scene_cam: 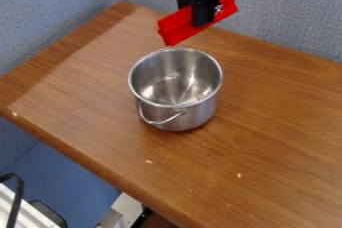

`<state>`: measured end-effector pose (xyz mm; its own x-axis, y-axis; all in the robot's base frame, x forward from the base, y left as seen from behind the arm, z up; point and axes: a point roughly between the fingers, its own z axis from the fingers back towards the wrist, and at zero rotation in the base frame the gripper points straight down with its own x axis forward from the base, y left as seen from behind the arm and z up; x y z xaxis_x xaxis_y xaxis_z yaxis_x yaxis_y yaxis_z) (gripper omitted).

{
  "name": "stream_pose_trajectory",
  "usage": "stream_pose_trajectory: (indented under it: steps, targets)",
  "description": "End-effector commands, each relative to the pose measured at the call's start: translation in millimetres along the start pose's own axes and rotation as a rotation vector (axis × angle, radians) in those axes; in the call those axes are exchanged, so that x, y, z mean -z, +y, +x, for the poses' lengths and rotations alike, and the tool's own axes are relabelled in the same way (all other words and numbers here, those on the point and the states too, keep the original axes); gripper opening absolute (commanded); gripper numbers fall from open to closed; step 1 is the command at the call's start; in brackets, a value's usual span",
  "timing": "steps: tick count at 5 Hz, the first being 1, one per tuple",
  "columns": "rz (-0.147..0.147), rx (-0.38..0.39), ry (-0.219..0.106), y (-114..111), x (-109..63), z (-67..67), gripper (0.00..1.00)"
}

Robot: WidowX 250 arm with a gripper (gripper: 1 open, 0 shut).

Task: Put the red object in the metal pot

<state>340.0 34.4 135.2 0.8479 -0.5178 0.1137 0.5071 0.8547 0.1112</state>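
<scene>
The camera view looks down at an angle on a wooden surface, and the black gripper comes in from the top edge with its fingers pointing down. It is clamped partway closed on the red object, a flat red block gripped near its middle, so that the block sticks out from the gripper both up to the right and down to the left, tilted, with its lower end hanging free in the air. The block touches nothing but the gripper. The metal pot stands upright on the surface below the gripper and a little toward the camera, close to the block in this view; the low end of the block hangs above the far part of the pot's rim or just behind it, and from this angle I cannot tell which. The pot's thin wire handle lies folded down against its near side. The arm above the gripper is cut off by the top of the picture, and the black fingers merge into one dark shape, hiding the part of the block between them.
</scene>
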Motion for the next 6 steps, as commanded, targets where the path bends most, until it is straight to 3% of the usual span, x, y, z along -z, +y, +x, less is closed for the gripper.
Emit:
stream_pose_trajectory:
  steps: [1,2,3,4,6]
  targets:
    - [0.012,0.093,-0.025,-10.4,-5.4,8.1,0.0]
    - [0.03,0.166,-0.022,-23.1,-6.8,17.9,0.0]
    - [0.056,0.134,-0.003,-21.7,-2.1,22.9,0.0]
    - [0.075,0.128,-0.006,-32.7,-6.0,26.9,0.0]
    - [0.084,0.209,-0.02,-59.7,0.5,37.6,0.0]
